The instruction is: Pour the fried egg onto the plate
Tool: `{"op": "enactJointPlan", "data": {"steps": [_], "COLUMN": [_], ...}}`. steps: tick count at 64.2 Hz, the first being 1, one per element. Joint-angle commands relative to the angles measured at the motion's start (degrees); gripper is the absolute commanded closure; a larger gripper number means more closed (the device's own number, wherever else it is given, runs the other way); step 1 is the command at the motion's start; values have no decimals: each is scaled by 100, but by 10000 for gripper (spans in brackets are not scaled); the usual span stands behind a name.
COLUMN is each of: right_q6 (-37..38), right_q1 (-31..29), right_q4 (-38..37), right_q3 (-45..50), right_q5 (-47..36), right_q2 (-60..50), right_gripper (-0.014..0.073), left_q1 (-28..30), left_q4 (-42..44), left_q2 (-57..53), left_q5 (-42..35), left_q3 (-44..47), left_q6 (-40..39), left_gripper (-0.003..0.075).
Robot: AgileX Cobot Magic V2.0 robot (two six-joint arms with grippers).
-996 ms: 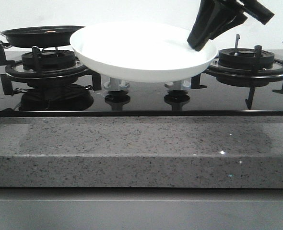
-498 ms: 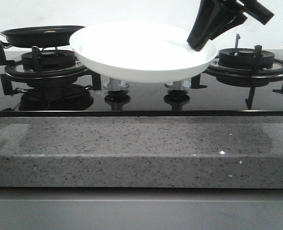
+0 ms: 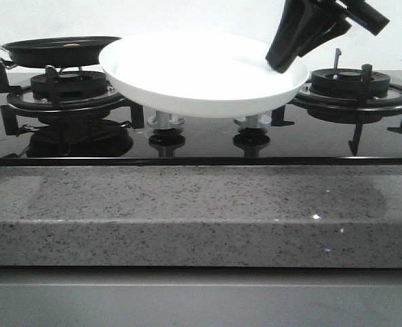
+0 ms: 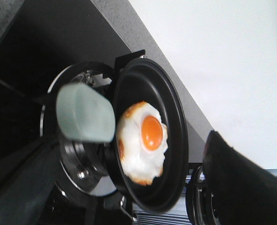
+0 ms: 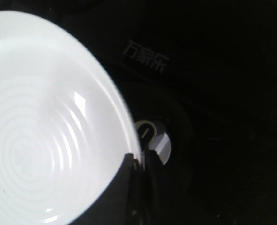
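Note:
The white plate (image 3: 201, 71) hangs level above the middle of the stove. My right gripper (image 3: 283, 63) is shut on its right rim; the right wrist view shows the fingers pinching the rim (image 5: 139, 164) of the plate (image 5: 44, 131). The black frying pan (image 3: 58, 49) rests on the left burner with the fried egg (image 4: 142, 140) lying inside, yolk up. In the front view only an orange speck of the egg (image 3: 70, 45) shows. My left gripper (image 4: 129, 206) is open near the pan's pale green handle (image 4: 84, 112), with one black finger (image 4: 242, 187) beside the pan. It is outside the front view.
The right burner grate (image 3: 351, 85) stands behind the plate's right side. Two stove knobs (image 3: 165, 124) sit under the plate; one shows in the right wrist view (image 5: 152, 140). A grey granite counter edge (image 3: 201, 218) runs along the front.

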Motion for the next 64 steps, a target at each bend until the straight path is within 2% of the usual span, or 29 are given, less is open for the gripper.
{"op": "enactJointPlan", "data": {"steps": [1, 12, 34, 40, 50, 64], "right_q6": [-45, -45, -45, -45, -45, -45], "right_q1": [-1, -1, -1, -1, -1, -1], "right_q4": [262, 262, 262, 262, 262, 262], "right_q3": [-131, -131, -131, -131, -131, -131], "right_q5": [-111, -111, -106, -106, -106, -106], "right_q2": [-270, -270, -269, -269, -269, -269], "right_gripper": [655, 655, 655, 655, 655, 655], "left_q1": [11, -15, -57, -57, -57, -57], "left_q4": [-369, -392, -530, -542, -554, -591], "left_q2": [21, 406, 624, 624, 659, 696], "left_q5": [116, 131, 131, 109, 122, 130], "left_q3": [-384, -671, -686, -686, -686, -686], "left_q6": [32, 32, 32, 32, 32, 32], "left_gripper": [122, 122, 132, 186, 358, 562]}}
